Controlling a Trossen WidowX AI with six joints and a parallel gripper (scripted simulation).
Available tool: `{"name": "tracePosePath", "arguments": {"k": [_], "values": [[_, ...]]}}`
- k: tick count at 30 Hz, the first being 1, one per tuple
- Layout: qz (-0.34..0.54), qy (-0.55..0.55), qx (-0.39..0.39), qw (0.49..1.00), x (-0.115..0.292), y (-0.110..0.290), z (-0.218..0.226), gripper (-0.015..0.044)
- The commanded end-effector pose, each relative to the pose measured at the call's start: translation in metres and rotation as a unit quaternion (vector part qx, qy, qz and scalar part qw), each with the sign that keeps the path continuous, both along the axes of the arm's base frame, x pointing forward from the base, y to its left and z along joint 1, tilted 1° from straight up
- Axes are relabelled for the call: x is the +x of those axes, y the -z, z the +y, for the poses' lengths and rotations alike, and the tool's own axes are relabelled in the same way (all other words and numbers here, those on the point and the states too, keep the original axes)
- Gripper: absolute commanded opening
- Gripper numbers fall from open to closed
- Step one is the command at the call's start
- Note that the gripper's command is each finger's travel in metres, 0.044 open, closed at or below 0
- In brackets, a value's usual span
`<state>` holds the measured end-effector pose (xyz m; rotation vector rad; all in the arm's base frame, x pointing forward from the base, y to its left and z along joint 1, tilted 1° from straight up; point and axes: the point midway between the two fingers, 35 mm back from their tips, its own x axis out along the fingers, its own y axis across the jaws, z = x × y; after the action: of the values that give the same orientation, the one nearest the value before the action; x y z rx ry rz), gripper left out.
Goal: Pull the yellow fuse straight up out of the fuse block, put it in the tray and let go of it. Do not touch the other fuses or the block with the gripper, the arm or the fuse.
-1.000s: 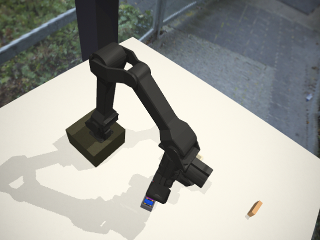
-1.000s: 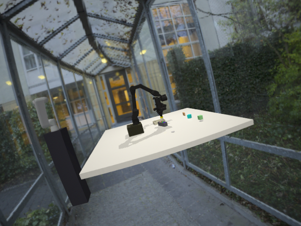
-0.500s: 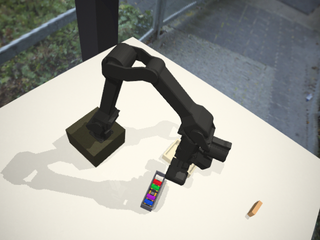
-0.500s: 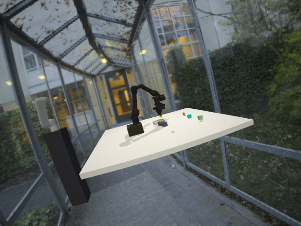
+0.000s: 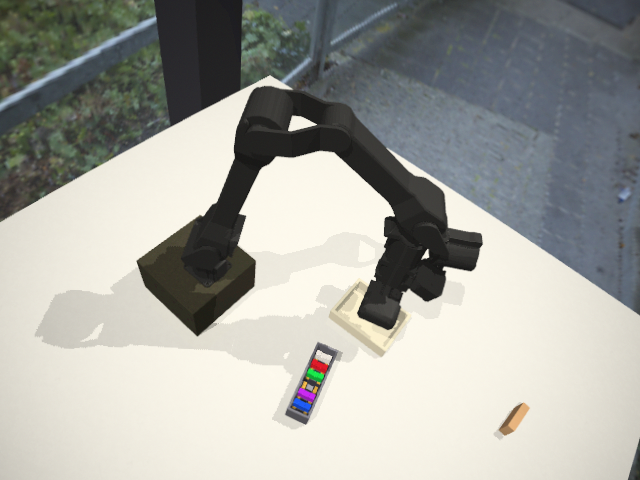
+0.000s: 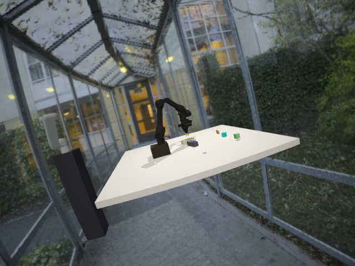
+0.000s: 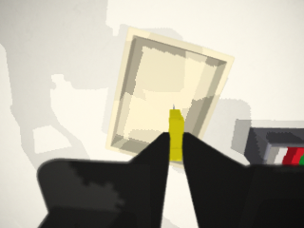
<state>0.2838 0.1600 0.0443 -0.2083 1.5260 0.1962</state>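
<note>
Yellow fuse (image 7: pixel 176 138) unmarked, pinched by gripper (image 7: pixel 175 142).

The white table (image 5: pixel 93 413) carries the arm's dark base block (image 5: pixel 160 289), the cream tray (image 5: pixel 343 315) and the grey fuse block (image 5: pixel 291 410). An orange block (image 5: pixel 514 418) lies well apart, and a teal cube (image 6: pixel 223 134) and green cube (image 6: pixel 236 135) sit near the far edge.

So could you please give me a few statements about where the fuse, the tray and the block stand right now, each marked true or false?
1. The tool is shut on the yellow fuse. True.
2. The fuse already lies on the tray floor. False: it is held above the tray.
3. The fuse block has one vacant slot between green and purple. True.
4. The arm hangs over the fuse block. False: it is over the tray.
</note>
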Motion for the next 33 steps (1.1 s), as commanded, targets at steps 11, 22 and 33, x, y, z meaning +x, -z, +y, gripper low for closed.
{"name": "tracePosePath", "arguments": {"k": [11,22,33], "values": [[0.0,0.003,0.002,1.0,-0.001,0.013,0.008,0.0],[0.0,0.003,0.002,1.0,-0.001,0.031,0.008,0.0],[-0.001,0.002,0.001,1.0,0.0,0.036,0.008,0.0131]]}}
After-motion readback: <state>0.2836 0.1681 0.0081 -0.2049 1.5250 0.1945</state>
